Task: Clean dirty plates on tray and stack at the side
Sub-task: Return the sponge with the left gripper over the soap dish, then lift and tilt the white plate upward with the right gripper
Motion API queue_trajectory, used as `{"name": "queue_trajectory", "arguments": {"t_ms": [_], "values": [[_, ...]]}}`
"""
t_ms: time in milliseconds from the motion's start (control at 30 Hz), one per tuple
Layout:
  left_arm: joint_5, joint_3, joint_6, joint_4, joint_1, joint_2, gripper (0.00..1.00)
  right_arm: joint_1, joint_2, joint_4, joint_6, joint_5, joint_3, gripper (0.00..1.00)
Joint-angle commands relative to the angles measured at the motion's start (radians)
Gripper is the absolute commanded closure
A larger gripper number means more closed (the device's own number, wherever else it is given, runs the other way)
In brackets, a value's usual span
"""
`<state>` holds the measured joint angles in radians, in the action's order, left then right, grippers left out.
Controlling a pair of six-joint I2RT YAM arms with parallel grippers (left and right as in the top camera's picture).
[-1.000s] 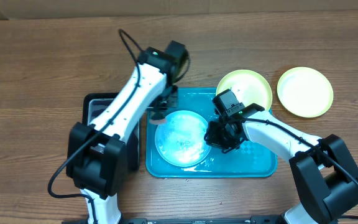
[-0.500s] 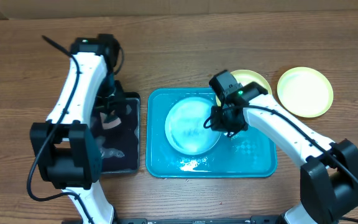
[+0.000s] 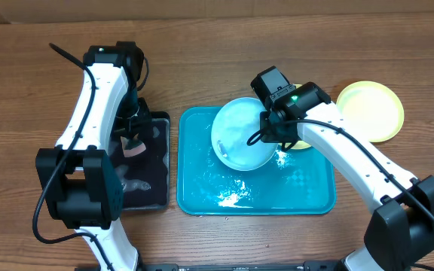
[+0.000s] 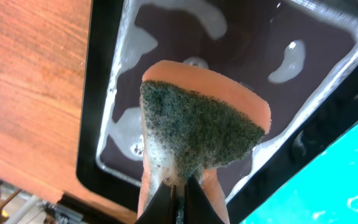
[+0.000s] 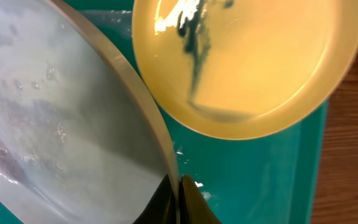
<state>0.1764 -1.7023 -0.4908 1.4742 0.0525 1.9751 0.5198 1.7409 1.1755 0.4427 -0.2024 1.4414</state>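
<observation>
My right gripper (image 3: 276,140) is shut on the rim of the light blue plate (image 3: 239,134), holding it tilted above the turquoise tray (image 3: 307,188); the gripper (image 5: 178,186) and the plate (image 5: 61,124) show in the right wrist view too. A yellow-green plate with a dark teal smear (image 5: 241,62) lies at the tray's far right corner, mostly hidden under my arm in the overhead view (image 3: 307,93). Another yellow-green plate (image 3: 369,110) sits on the table to the right. My left gripper (image 4: 180,198) is shut on an orange sponge with a green scrub face (image 4: 197,130), over the black tray (image 3: 157,181).
The black tray (image 4: 328,50) holds dark liquid with patches of white foam. Wet foam specks (image 3: 232,197) lie on the turquoise tray floor. Bare wooden table surrounds both trays.
My left arm carried the sponge from the turquoise tray to the black tray. My right gripper lifted the blue plate and moved it up and to the right, tilting it.
</observation>
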Motion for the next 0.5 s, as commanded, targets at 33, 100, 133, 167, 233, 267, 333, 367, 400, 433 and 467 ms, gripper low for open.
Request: {"name": "queue_trajectory", "arguments": {"t_ms": [33, 100, 133, 167, 233, 267, 333, 367, 400, 433, 467], "values": [[0.007, 0.043, 0.02, -0.056, 0.018, -0.048, 0.96, 0.008, -0.048, 0.029, -0.01, -0.067, 0.049, 0.96], [0.007, 0.098, 0.032, -0.127, 0.024, -0.102, 0.96, 0.008, -0.048, 0.037, -0.01, -0.066, 0.049, 0.96], [0.006, 0.131, 0.042, -0.166, 0.03, -0.135, 0.95, 0.008, -0.048, 0.039, -0.01, -0.066, 0.049, 0.96], [0.007, 0.172, 0.042, -0.203, 0.042, -0.177, 0.95, 0.008, -0.048, 0.039, -0.01, -0.066, 0.049, 0.96], [0.016, 0.233, 0.044, -0.249, 0.061, -0.244, 0.95, 0.008, -0.048, 0.039, -0.01, -0.066, 0.049, 0.96], [0.022, 0.266, 0.047, -0.272, 0.071, -0.281, 0.96, 0.008, -0.048, 0.039, -0.01, -0.066, 0.049, 0.96], [0.041, 0.337, 0.046, -0.314, 0.091, -0.353, 0.95, 0.008, -0.048, 0.035, -0.01, -0.066, 0.049, 0.96], [0.042, 0.364, 0.046, -0.329, 0.096, -0.378, 0.95, 0.008, -0.048, 0.034, -0.01, -0.066, 0.049, 0.96], [0.044, 0.392, 0.046, -0.344, 0.099, -0.402, 0.96, 0.008, -0.048, 0.03, -0.011, -0.066, 0.049, 0.96], [0.043, 0.424, 0.046, -0.36, 0.099, -0.425, 0.96, 0.008, -0.048, 0.024, -0.017, -0.066, 0.049, 0.96], [0.043, 0.452, 0.046, -0.373, 0.098, -0.44, 0.95, 0.008, -0.048, 0.015, -0.026, -0.064, 0.049, 0.96]]}}
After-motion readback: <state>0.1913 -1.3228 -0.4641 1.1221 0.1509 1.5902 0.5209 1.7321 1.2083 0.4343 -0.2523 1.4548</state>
